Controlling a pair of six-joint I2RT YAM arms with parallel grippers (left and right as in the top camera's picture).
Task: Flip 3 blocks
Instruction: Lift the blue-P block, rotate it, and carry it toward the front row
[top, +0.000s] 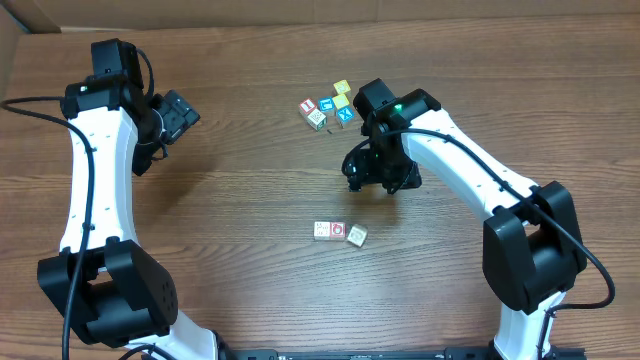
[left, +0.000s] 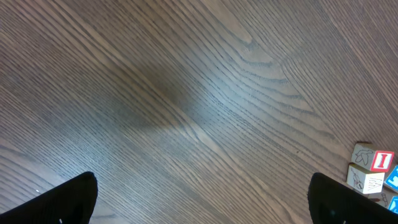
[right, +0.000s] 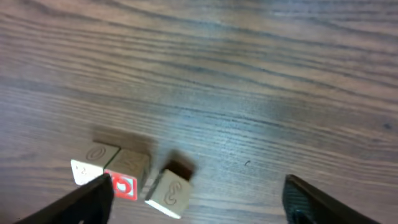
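One brown wood-grain worktop (top: 250, 200) fills the overhead view. Two white-and-black robot arms rise from its 6 o'clock edge: the left arm (top: 95, 170) runs up the 9 o'clock side, and the right arm (top: 470, 165) bends in from 3 o'clock toward the middle. The left pincer (top: 183, 112) hangs near 10 o'clock, well apart from every cube. Its wrist camera shows its two black fingers (left: 68, 199) spread nearly as wide as the frame, with only bare wood between them. The right pincer (top: 372, 172) hovers just to the 3 o'clock side of centre. In its wrist camera its fingers (right: 317, 199) also stand wide apart and grip nothing. A loose cluster of other cubes (top: 330, 103), with yellow, blue and red faces, sits at 11 o'clock from the right pincer, near the top middle of the worktop. The three picture blocks (top: 339, 232) lie in a short row on the worktop at 7 o'clock from the right pincer, apart from it. Along the row from 9 to 3 o'clock comes a cream block (top: 323, 230) with faint reddish marks, touching the red-ring block (top: 339, 230). Then comes a second cream block (top: 357, 236) just beside that one, turned at a slight angle to the other two.
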